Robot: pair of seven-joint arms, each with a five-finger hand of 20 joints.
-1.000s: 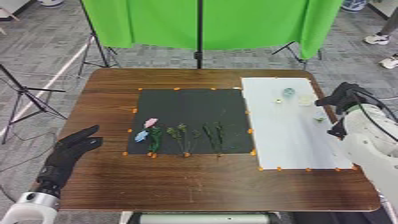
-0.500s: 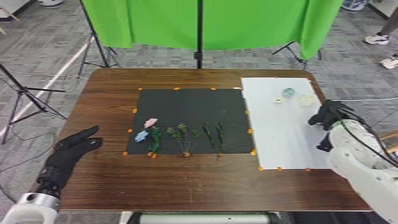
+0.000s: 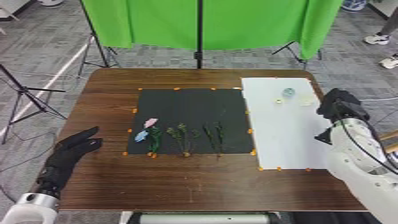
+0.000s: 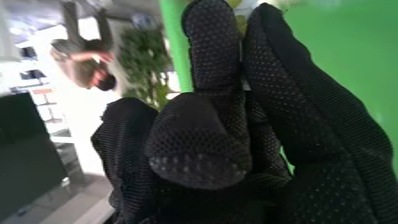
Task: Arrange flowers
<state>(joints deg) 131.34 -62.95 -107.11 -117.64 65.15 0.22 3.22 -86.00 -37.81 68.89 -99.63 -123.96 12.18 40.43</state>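
Arms of white casing (image 3: 34, 201) enter from the near edge, one on each side of the brown wooden surface (image 3: 187, 192). The left robot hand (image 3: 73, 146) is at the surface's left side, fingers relaxed, thumb apart from them.

Further in, a black mat (image 3: 191, 106) lies with orange tabs along its edges. On its near part, from left to right: a blue flower (image 3: 141, 136) with a pink flower (image 3: 150, 122) just beyond it, a dark green leafy stem (image 3: 155, 141), thin sprigs (image 3: 183, 131) whose ends meet near the mat's near edge, and green stalks (image 3: 211, 136).

Beside the mat, to the right, is a white sheet (image 3: 289, 145). The right robot hand (image 3: 342, 105) is by its right side; in the right wrist view, thumb and fingers of that robot hand (image 4: 200, 150) close on a yellow-green stem (image 4: 240, 19), with something pale at the fingertips. On the sheet's far part sit a pale blue piece (image 3: 289, 92) and a small yellowish one (image 3: 279, 101).

Behind the surface hangs a green cloth (image 3: 258, 22).
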